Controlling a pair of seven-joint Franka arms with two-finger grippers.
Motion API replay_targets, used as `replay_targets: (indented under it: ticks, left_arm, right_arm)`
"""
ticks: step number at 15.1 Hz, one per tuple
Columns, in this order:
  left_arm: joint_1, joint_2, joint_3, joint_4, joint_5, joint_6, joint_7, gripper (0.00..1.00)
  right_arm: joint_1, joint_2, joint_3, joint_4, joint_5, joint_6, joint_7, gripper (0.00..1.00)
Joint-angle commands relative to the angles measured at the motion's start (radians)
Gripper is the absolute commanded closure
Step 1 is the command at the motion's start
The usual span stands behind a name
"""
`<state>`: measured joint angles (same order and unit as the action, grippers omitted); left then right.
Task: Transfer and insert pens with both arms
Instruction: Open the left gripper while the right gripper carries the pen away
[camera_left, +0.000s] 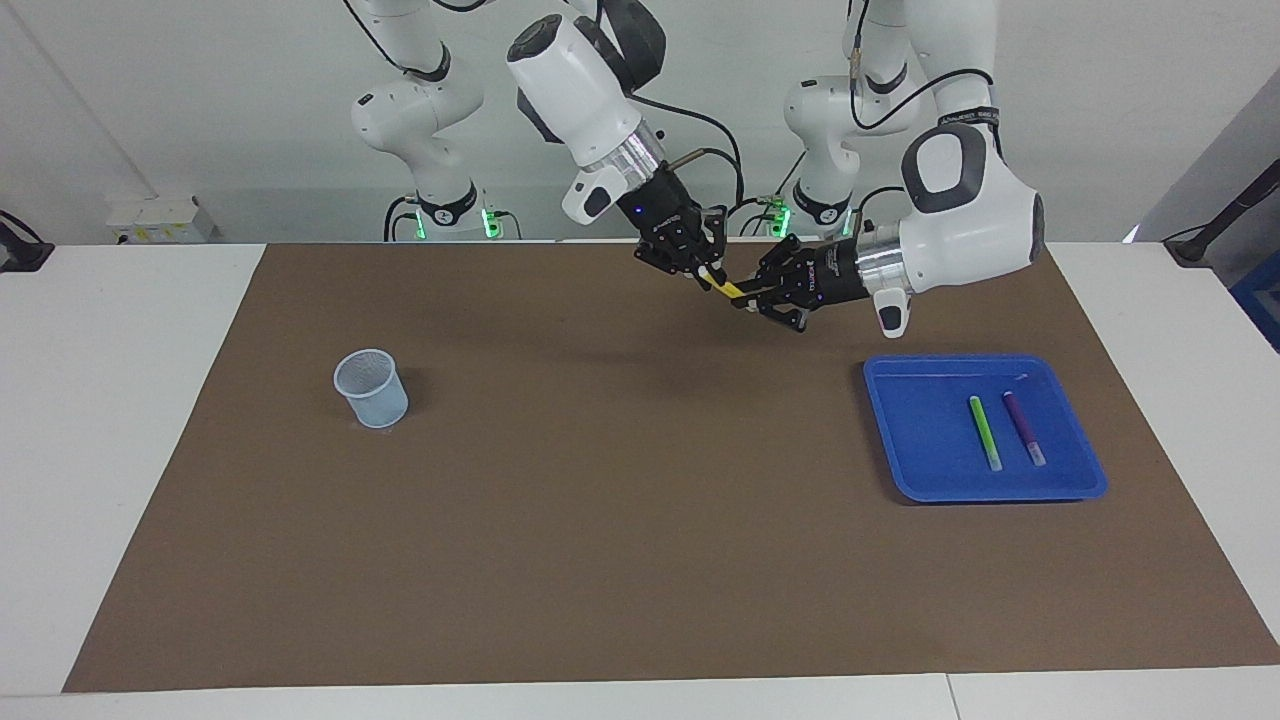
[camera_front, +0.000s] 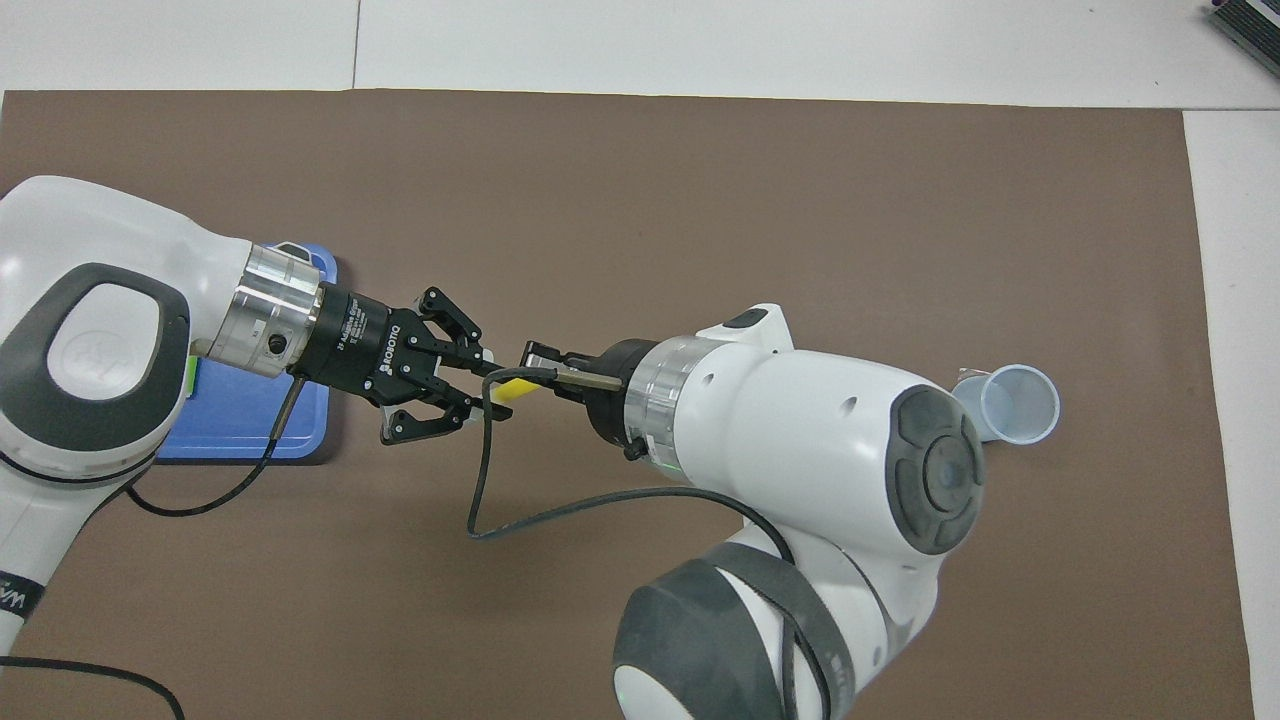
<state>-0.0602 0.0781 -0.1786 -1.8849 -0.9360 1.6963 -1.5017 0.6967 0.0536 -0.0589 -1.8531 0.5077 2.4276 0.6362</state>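
Note:
The yellow pen (camera_left: 728, 289) hangs in the air between my two grippers, over the brown mat (camera_left: 620, 520) near the robots' edge. My left gripper (camera_left: 748, 298) is opening at one end of it. My right gripper (camera_left: 708, 270) is at its pale other end. From overhead the yellow pen (camera_front: 515, 390) shows between the left gripper (camera_front: 488, 392) and the right gripper (camera_front: 540, 372). The green pen (camera_left: 985, 432) and the purple pen (camera_left: 1024, 428) lie side by side in the blue tray (camera_left: 905, 400).
A pale translucent cup (camera_left: 371, 388) stands on the mat toward the right arm's end; it also shows in the overhead view (camera_front: 1018, 404). The blue tray (camera_front: 240, 425) is mostly hidden under my left arm from overhead. The bases of my two arms stand at the table's edge.

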Motion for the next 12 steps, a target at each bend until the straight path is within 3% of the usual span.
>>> replay_targets:
  ticks: [1,5,10,12]
  left_arm:
    - [-0.032,-0.056,0.018,-0.040,-0.023,0.060,0.000,0.00]
    - [-0.024,-0.064,0.019,-0.054,-0.012,0.127,0.021,0.00]
    - [0.026,-0.077,0.033,-0.082,0.120,0.121,0.308,0.00]
    - [0.057,-0.092,0.033,-0.112,0.166,0.120,0.465,0.00]
  right_arm:
    - [-0.043,-0.006,-0.001,0.002,-0.011,-0.080,-0.100,1.00]
    - [-0.166,-0.024,-0.001,0.003,-0.203,-0.330,-0.364,1.00]
    - [-0.342,-0.053,-0.001,0.005,-0.454,-0.589,-0.715,1.00]
    - [-0.435,-0.058,-0.001,0.005,-0.504,-0.636,-0.898,1.00]
